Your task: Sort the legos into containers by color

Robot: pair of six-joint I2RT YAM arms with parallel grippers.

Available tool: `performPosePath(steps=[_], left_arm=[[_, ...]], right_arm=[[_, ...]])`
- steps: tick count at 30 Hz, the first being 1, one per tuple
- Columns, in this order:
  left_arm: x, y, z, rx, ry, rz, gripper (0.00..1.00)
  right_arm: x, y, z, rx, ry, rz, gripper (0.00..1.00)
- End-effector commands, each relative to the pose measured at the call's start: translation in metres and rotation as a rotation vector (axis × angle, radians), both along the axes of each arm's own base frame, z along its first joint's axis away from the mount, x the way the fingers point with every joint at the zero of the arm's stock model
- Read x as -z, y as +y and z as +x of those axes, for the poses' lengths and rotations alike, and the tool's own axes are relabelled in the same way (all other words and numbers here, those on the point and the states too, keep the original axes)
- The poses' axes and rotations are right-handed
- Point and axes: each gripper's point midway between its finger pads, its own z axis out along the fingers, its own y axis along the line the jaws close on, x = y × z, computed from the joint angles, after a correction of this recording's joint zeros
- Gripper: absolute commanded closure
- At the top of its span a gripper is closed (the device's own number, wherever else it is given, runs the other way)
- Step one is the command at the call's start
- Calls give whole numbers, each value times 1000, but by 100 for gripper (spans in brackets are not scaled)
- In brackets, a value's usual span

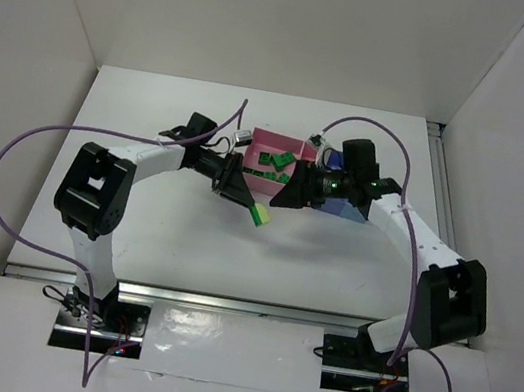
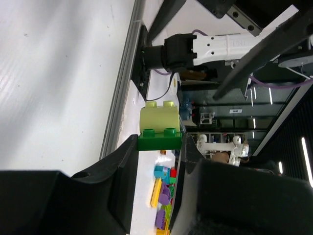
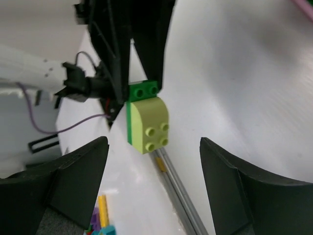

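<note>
My left gripper (image 1: 252, 207) is shut on a dark green lego (image 2: 159, 142) with a lime-yellow lego (image 2: 159, 117) stuck to its studs, and holds the pair above the table in front of the bins. In the top view the pair (image 1: 259, 216) sticks out past the fingertips. My right gripper (image 1: 285, 194) is open and empty and faces the pair from the right. In the right wrist view the lime-yellow lego (image 3: 146, 122) lies between its spread jaws (image 3: 154, 143). A pink bin (image 1: 264, 139) holds several dark green legos (image 1: 276, 163). A dark blue bin (image 1: 349, 211) is mostly hidden behind the right arm.
A metal rail (image 2: 122, 98) runs along the table's near edge. A heap of mixed coloured bricks (image 2: 166, 196) lies beyond that edge, off the table. White walls close in the table at the back and on both sides.
</note>
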Motion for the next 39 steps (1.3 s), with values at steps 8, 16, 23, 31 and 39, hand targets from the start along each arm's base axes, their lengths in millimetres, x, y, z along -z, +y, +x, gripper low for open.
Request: performPosePath(steps=[8, 16, 23, 31, 39], left_arm=[[-30, -3, -6, 77, -126, -110, 100], [-39, -8, -15, 117, -146, -146, 100], [-40, -8, -13, 112, -147, -137, 100], [-33, -4, -3, 69, -141, -95, 100], [-44, -9, 25, -1, -150, -38, 100]], right_arm=[[-2, 28, -28, -251, 77, 176, 16], [10, 37, -30, -305, 124, 197, 29], [11, 38, -24, -290, 113, 180, 74], [20, -13, 11, 14, 96, 93, 92], [28, -59, 51, 287, 32, -73, 92]])
